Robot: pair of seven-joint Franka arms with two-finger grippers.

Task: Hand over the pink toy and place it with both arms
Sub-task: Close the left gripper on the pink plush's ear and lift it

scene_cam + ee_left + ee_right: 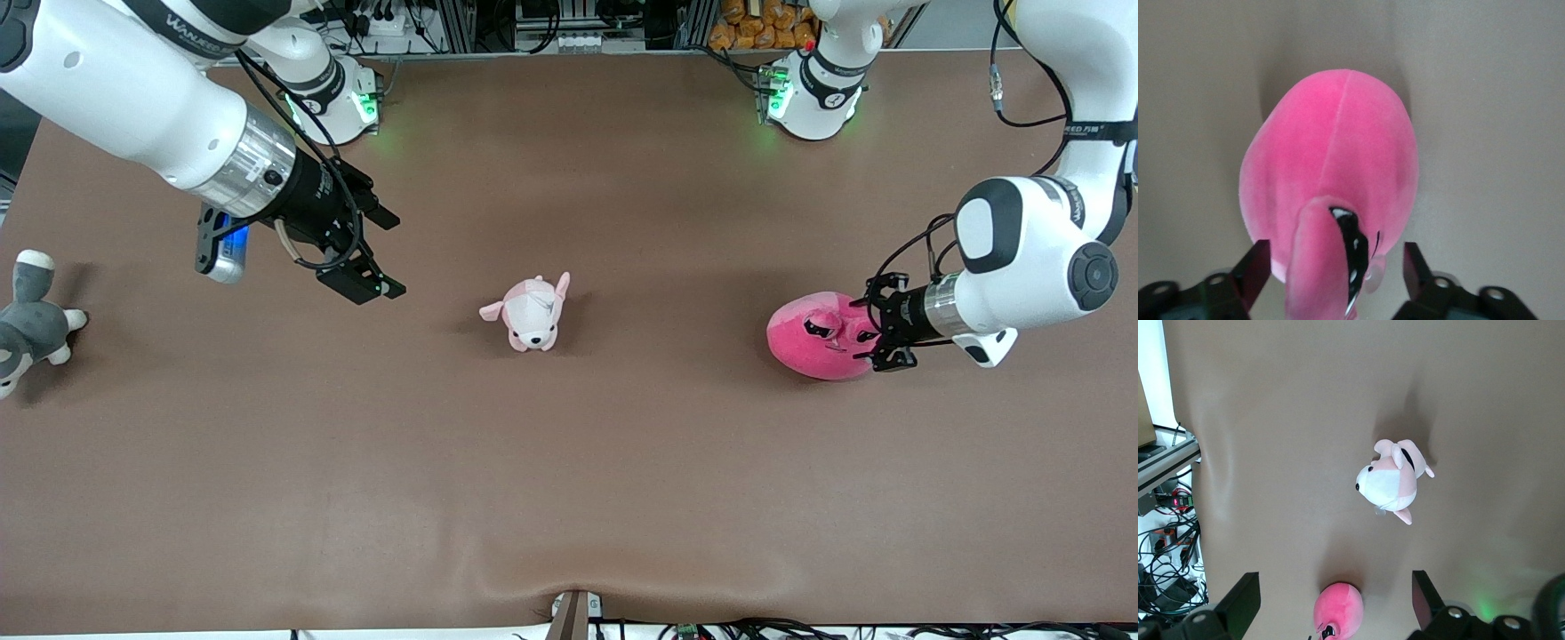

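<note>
The pink toy [816, 336] lies on the brown table toward the left arm's end, its stalked eyes turned to the left gripper. My left gripper [876, 327] is low at the toy, open, with one finger on each side of the eye end. In the left wrist view the toy [1338, 153] fills the middle and an eye stalk sits between the open fingers [1258, 267] of the left gripper [1337, 257]. My right gripper [380, 252] is open and empty, up over the table toward the right arm's end. The right wrist view shows the right gripper [1335, 587] and the toy [1338, 610] far off.
A small pale pink-and-white puppy plush [532, 313] stands mid-table between the two grippers; it also shows in the right wrist view [1390, 483]. A grey-and-white husky plush [27, 322] lies at the table edge at the right arm's end. The arm bases stand along the table's back edge.
</note>
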